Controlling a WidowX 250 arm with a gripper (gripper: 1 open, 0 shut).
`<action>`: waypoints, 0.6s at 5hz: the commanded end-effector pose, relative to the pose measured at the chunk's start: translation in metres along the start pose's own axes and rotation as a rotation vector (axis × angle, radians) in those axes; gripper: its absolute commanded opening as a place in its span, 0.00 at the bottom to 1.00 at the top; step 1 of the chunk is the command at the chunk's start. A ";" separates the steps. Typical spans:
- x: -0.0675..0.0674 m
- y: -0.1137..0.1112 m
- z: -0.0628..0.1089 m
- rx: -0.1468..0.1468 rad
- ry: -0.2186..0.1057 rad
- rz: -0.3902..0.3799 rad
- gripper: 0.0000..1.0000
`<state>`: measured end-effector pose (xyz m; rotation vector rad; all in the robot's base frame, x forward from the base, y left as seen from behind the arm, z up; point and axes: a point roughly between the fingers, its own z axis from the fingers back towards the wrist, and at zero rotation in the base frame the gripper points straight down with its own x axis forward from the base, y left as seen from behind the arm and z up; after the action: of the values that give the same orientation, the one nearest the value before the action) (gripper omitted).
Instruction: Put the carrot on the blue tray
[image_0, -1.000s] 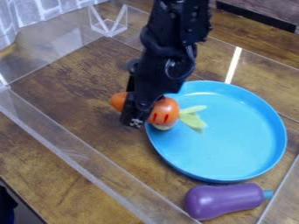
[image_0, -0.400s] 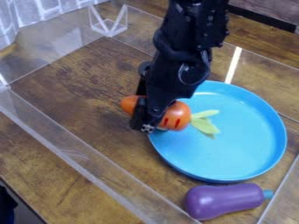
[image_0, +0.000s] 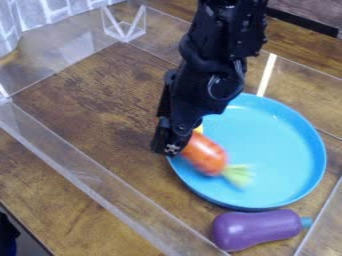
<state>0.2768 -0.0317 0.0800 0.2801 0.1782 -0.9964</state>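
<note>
tool (image_0: 175, 141): jaws spread, holding nothing | carrot (image_0: 207, 155): blurred, on blue tray (image_0: 287, 150) near left rim

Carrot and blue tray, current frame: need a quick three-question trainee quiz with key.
1. True or false: the carrot lies on the blue tray.
2. Which thing lies off the tray, near the bottom edge of the picture? A) lemon B) eggplant C) cup
3. Fill in: the carrot's green top points toward the ____ of the picture.

Key:
1. True. It lies near the tray's left rim, just under the gripper, which stands open.
2. B, the purple eggplant, on the wooden table.
3. Lower right; the leaves look blurred.
</note>
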 end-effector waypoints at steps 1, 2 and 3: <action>0.010 0.003 0.014 0.055 -0.046 0.006 1.00; 0.015 -0.001 0.009 0.070 -0.057 0.006 1.00; 0.019 -0.003 0.003 0.081 -0.062 0.006 1.00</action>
<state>0.2817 -0.0427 0.0693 0.3129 0.1155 -0.9872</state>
